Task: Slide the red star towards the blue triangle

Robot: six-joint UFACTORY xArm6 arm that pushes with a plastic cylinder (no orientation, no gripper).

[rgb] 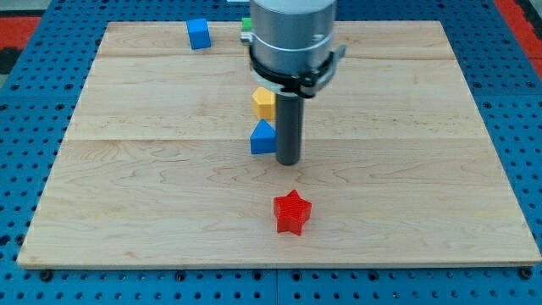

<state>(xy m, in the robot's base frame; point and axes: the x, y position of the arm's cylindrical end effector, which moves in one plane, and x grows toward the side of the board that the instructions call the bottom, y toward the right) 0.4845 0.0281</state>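
The red star (292,213) lies on the wooden board (127,169) near the view's bottom centre. The blue triangle (262,137) sits above it, near the board's middle. My tip (289,162) is just right of the blue triangle and above the red star, with a gap to the star. Whether the rod touches the triangle cannot be told.
A yellow block (263,102) stands just above the blue triangle, partly behind the rod. A blue cube (198,34) sits at the top left. A green block (246,29) peeks out behind the arm's grey body (292,38) at the top edge.
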